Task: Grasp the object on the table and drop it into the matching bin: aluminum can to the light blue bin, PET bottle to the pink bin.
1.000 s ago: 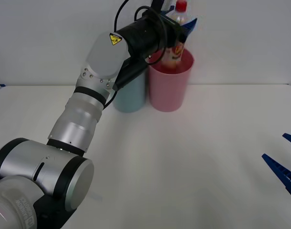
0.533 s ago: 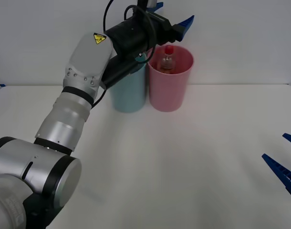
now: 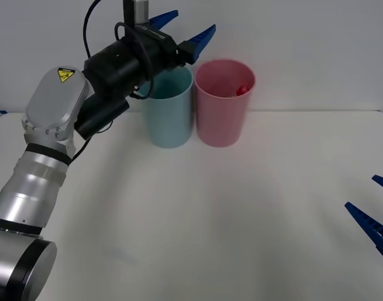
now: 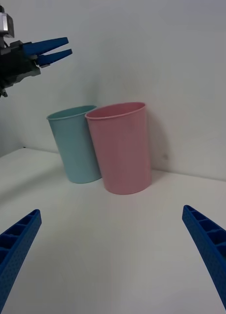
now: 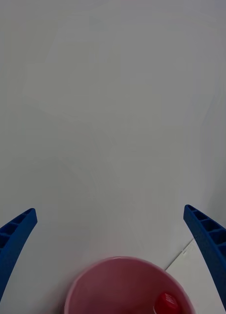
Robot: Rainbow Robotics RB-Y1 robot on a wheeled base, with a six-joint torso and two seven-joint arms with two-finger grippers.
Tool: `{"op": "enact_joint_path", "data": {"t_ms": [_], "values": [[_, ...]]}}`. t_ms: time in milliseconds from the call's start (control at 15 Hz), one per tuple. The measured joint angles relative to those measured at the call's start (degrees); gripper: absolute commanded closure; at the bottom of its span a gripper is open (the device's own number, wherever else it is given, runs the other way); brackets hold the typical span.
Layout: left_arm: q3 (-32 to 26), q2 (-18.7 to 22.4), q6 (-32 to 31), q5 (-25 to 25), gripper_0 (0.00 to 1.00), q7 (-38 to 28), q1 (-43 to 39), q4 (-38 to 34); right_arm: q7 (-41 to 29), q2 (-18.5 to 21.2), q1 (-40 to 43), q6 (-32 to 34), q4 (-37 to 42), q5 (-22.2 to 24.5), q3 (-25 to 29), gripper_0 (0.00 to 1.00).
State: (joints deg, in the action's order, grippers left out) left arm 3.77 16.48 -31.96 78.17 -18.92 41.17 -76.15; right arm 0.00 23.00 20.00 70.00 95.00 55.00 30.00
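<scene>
Two bins stand touching on the bench (image 3: 254, 207): one light blue bin (image 3: 171, 119), one pink bin (image 3: 224, 116). One PET bottle (image 3: 242, 91) lies inside the pink bin. Left tool (image 3: 182, 28) spread wide above the light blue bin; right tool (image 3: 372, 210) wide, well apart from the pink bin.

pink bin (image 3: 223, 113) and light blue bin (image 3: 171, 113) stand touching at table (image 3: 242, 213) far edge, no gap between; left gripper (image 3: 182, 30) spread above them; near tabletop open; right gripper (image 3: 375, 213) low at right edge

White table (image 3: 242, 207) w/ light blue bin (image 3: 171, 106) & pink bin (image 3: 224, 103) side by side
</scene>
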Motion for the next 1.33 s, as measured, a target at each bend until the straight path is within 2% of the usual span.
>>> {"op": "enact_joint_path", "data": {"t_ms": [333, 533, 867, 1133, 1333], "values": [[-3.2, 5.8, -1.8, -6.4, 0.00, 0.5, -11.5, -11.1, 0.0, 0.0, 0.0, 0.0, 0.0, 0.0, 0.0, 0.00], [-9.7, 6.1, -7.0, -6.7, 0.00, 1.0, -18.0, -15.9, 0.0, 0.0, 0.0, 0.0, 0.0, 0.0, 0.0, 0.00], [-18.7, 6.0, -12.1, -6.9, 0.00, 3.5, -28.2, -22.3, 0.0, 0.0, 0.0, 0.0, 0.0, 0.0, 0.0, 0.00], [-26.0, 6.0, -17.6, -7.6, 0.00, 10.2, -34.4, -23.5, 0.0, 0.0, 0.0, 0.0, 0.0, 0.0, 0.0, 0.00], [-31.0, 6.9, -23.4, -7.6, 0.00, 12.4, -38.2, -23.5, 0.0, 0.0, 0.0, 0.0, 0.0, 0.0, 0.0, 0.00]]}}
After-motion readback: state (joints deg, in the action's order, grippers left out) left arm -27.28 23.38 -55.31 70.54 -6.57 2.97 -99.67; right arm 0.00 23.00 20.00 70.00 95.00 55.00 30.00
